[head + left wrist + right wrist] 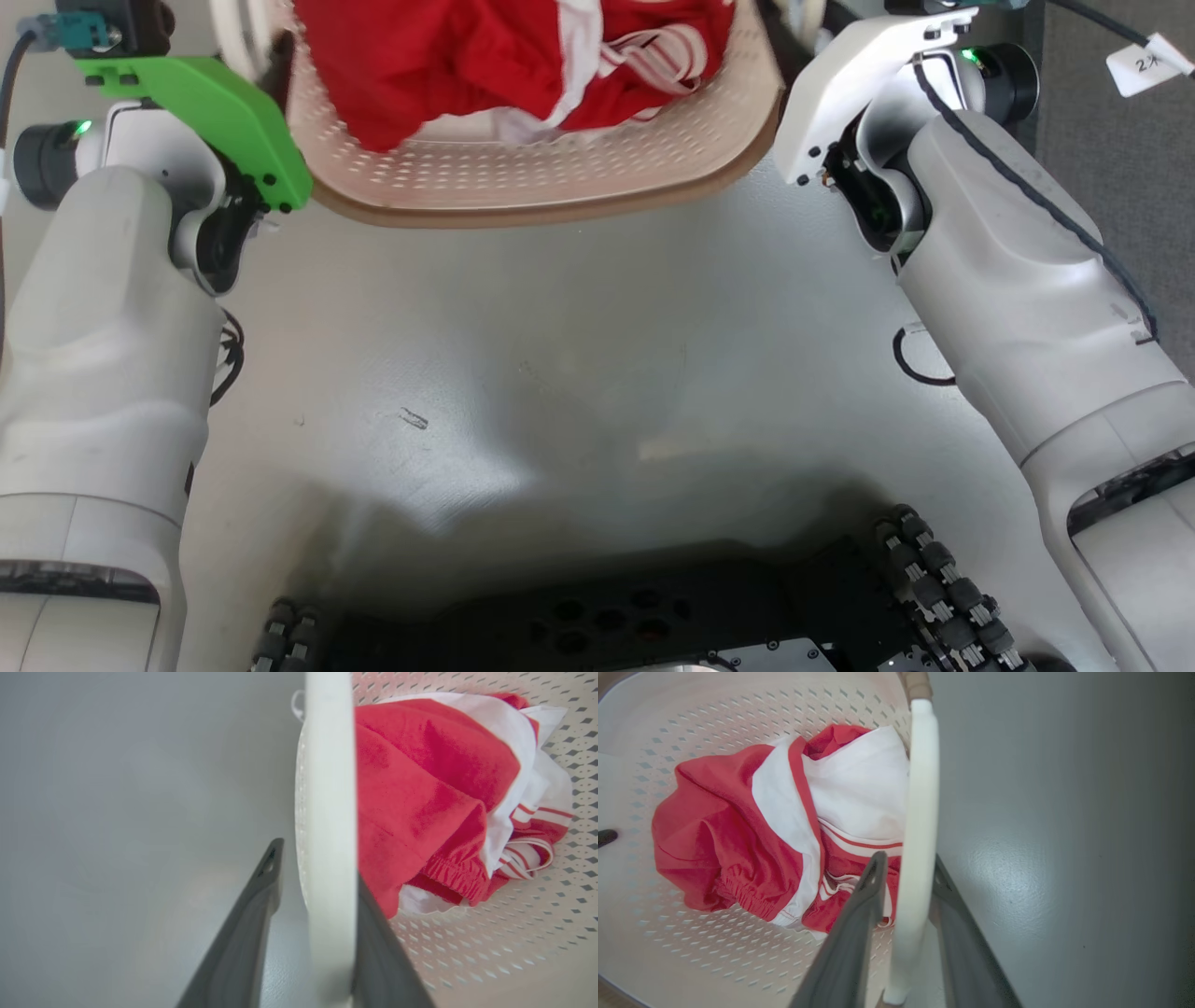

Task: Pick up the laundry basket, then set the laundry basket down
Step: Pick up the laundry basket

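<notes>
The laundry basket (523, 177), cream-white and perforated with a brown rim, sits at the top of the head view between my two forearms. Red and white clothes (485, 56) lie inside it. In the left wrist view my left gripper (317, 868) has its two dark fingers on either side of a white loop handle (327, 788), still closing on it. In the right wrist view my right gripper (908, 863) is still closing on the other white handle (920, 788) in the same way. Whether the basket touches the floor is hidden.
Grey floor (560, 373) spreads below the basket down to my dark wheeled base (607, 625). A white paper tag (1148, 63) on a cable hangs at the upper right. A black cable loop sticks out from my right forearm.
</notes>
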Tool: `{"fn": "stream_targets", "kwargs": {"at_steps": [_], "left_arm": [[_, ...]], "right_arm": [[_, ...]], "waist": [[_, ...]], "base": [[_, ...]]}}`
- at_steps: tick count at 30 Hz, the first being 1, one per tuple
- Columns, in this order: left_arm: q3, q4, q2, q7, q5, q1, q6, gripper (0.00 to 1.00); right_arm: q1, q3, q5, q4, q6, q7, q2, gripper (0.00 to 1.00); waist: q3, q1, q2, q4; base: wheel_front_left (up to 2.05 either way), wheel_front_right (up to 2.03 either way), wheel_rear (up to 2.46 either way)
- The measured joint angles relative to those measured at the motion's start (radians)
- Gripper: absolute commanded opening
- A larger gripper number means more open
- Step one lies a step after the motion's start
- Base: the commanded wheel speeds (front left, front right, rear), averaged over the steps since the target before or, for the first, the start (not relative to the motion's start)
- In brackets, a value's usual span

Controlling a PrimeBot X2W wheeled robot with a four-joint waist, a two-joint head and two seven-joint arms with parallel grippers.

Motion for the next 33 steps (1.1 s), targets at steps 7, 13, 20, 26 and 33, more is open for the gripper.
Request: {"fn": "stream_targets", "kwargs": {"at_steps": [7,13,20,26,33], "left_arm": [[-0.005,0.028,-0.008,-0.021,-0.010,-0.022,-0.005,0.00],[-0.021,0.065,-0.015,-0.042,-0.029,-0.027,-0.005,0.00],[-0.031,0.109,-0.030,-0.057,-0.054,-0.025,-0.005,0.00],[-0.032,0.147,-0.046,-0.069,-0.070,-0.015,-0.005,0.00],[-0.037,0.206,-0.066,-0.073,-0.082,0.030,-0.005,0.00]], "right_arm": [[-0.022,0.024,0.033,0.024,-0.001,0.007,0.005,0.00],[-0.034,0.053,0.047,0.056,-0.001,-0.003,0.006,0.00],[-0.031,0.076,0.070,0.093,-0.008,-0.030,0.009,0.00],[-0.025,0.087,0.086,0.119,-0.008,-0.043,0.012,0.00],[0.022,0.108,0.109,0.156,-0.004,-0.054,0.021,0.00]], "waist": [[0.001,0.0000,0.0000,0.005],[-0.009,0.0000,0.0000,0.007],[-0.043,0.0000,0.0000,0.010],[-0.077,0.0000,0.0000,0.012],[-0.138,0.0000,0.0000,0.016]], "base": [[0.00,0.00,0.00],[0.00,0.00,0.00],[0.00,0.00,0.00],[0.00,0.00,0.00],[0.00,0.00,0.00]]}}
